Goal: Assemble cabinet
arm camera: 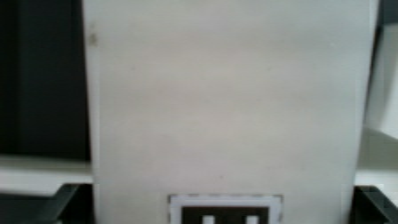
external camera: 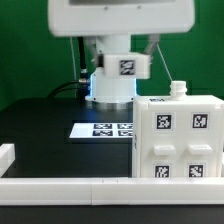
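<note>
The cabinet [external camera: 180, 140] is a white boxy block with several black-and-white tags, standing at the exterior view's right with a small white peg [external camera: 178, 90] on its top. In the wrist view, my gripper [arm camera: 222, 208] is shut on a boxy white cabinet part [arm camera: 222, 100] that fills most of the picture. The part carries a tag [arm camera: 226, 212] between my dark fingers [arm camera: 61, 206]. A wide white shape [external camera: 120, 15] at the exterior view's top edge hangs above the table. It is part of the arm.
The marker board [external camera: 103, 130] lies flat on the black table left of the cabinet. The arm's white base [external camera: 112, 80] stands behind it. Low white border rails run along the front [external camera: 60, 186] and the left [external camera: 6, 155].
</note>
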Available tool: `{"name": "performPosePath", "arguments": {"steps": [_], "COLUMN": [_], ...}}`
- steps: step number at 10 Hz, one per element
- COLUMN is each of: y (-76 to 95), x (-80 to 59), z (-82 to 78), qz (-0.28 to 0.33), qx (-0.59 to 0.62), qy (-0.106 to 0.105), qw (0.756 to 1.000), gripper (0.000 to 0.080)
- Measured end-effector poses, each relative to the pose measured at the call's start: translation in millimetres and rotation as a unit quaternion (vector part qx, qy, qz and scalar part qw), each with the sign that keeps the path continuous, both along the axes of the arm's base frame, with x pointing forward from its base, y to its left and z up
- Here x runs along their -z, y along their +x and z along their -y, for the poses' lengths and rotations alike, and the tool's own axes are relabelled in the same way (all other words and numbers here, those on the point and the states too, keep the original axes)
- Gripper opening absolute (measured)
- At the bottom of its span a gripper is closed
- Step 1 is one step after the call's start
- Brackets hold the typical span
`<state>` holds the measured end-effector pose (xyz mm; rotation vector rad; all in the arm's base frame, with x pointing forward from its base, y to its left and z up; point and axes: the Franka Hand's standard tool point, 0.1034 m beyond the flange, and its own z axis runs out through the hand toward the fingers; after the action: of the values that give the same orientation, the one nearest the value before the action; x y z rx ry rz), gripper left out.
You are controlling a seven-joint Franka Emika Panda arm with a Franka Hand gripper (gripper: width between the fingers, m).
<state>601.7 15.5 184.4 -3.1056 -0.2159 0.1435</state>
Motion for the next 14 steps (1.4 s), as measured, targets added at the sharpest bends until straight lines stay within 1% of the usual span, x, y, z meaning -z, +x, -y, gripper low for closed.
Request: {"name": "performPosePath", "arguments": {"steps": [1,4,5,7,9,10,11,12,13,14], "y": [-1.9,-2.5,-0.9,3.0,1.6,3.8,7.4,16.5,20.4,19.8], "x": [3.8,5.2,3.3,2.4,8.2,10.1,11.3,10.7,15.9,20.2], "z": [3.6,2.6,-5.7,-41.5,-58.5,-67.0,-70.7,-71.3,-68.0,-64.6], "qz": [0.000,-0.001,0.000,0.002,0.000,0.000,0.000,0.006,0.010,0.007], "qx": [0.002,0.001,0.005,0.018,0.020,0.024,0.022,0.022,0.019,0.021], "qy": [-0.001,-0.001,-0.001,0.000,0.001,0.001,0.002,0.002,0.001,0.001], "qw": [1.000,1.000,1.000,1.000,1.000,1.000,1.000,1.000,1.000,1.000], "gripper": [0.0551,0.0551,0.0551,0.0551,0.0551,0.0551,0.0551,0.0551,0.0551,0.0551]}}
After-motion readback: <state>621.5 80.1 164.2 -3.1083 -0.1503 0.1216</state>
